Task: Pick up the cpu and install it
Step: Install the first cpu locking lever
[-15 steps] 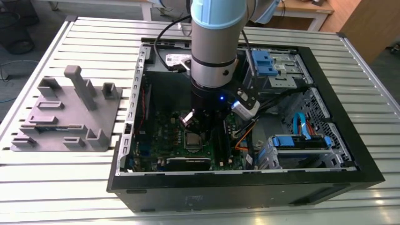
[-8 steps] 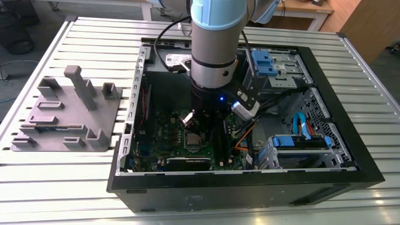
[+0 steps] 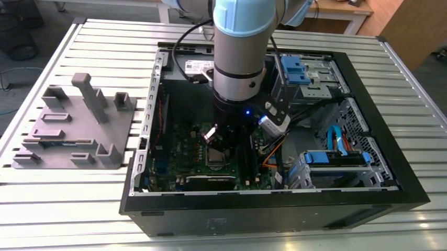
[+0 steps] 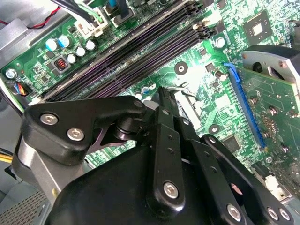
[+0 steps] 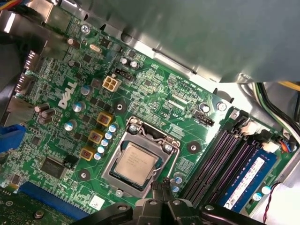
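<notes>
The cpu [image 5: 135, 161] lies seated in its socket [image 5: 140, 157] on the motherboard [image 5: 154, 93], at about ten o'clock from the empty tool [image 5: 162, 190], whose fingers are pinched together. The arm [image 3: 241, 47] stands vertical inside the computer case [image 3: 391, 151].

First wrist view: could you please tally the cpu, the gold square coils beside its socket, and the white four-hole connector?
cpu: 1
gold square coils: 3
white four-hole connector: 1
Total: 5
</notes>
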